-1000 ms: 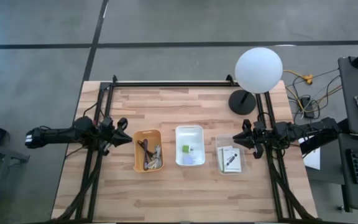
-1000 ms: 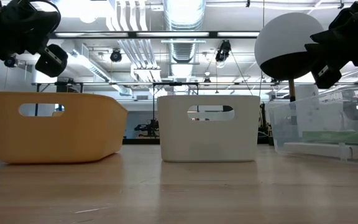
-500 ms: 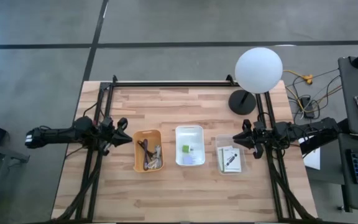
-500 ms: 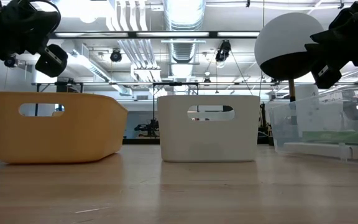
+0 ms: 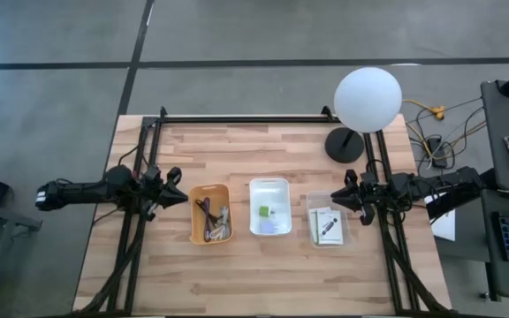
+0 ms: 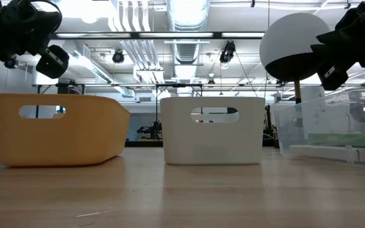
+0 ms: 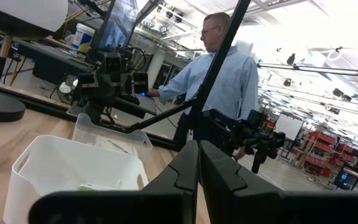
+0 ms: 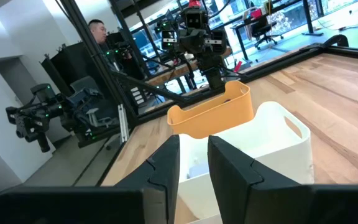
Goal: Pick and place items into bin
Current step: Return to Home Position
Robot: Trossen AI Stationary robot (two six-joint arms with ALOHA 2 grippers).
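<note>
**Q:** Position of the arms?

**A:** The left gripper [image 5: 184, 199] hangs raised just beside the outer wall of the yellow bin [image 5: 210, 186]. Its fingers [image 7: 185, 165] are pressed together with nothing between them. The right gripper [image 5: 333, 199] hangs above the rear part of the transparent bin [image 5: 346, 231]. Its fingers [image 8: 166, 165] stand a little apart, and it also carries nothing.

**Q:** Location of the items?

**A:** All noted items are in bins. The two white cards [image 5: 326, 225] with dark print lie flat in the transparent bin. A small green block [image 5: 263, 212] sits in the white bin [image 5: 269, 181], which stands between the other two. Dark and grey cables [image 5: 210, 219] are tangled in the yellow bin.

**Q:** Surroundings and obstructions?

**A:** A lamp with a white globe [image 5: 368, 99] stands at the far right corner of the table [image 5: 237, 283], behind the right arm. Dark frame struts [image 5: 129, 252] cross the tabletop beneath each arm. In the low view the three bins stand in a row, apart from one another, with both grippers above rim height. Beyond the table, a person in a light blue shirt [image 7: 225, 78] stands at a workstation, and a second person [image 8: 98, 28] shows in the right wrist view.
</note>
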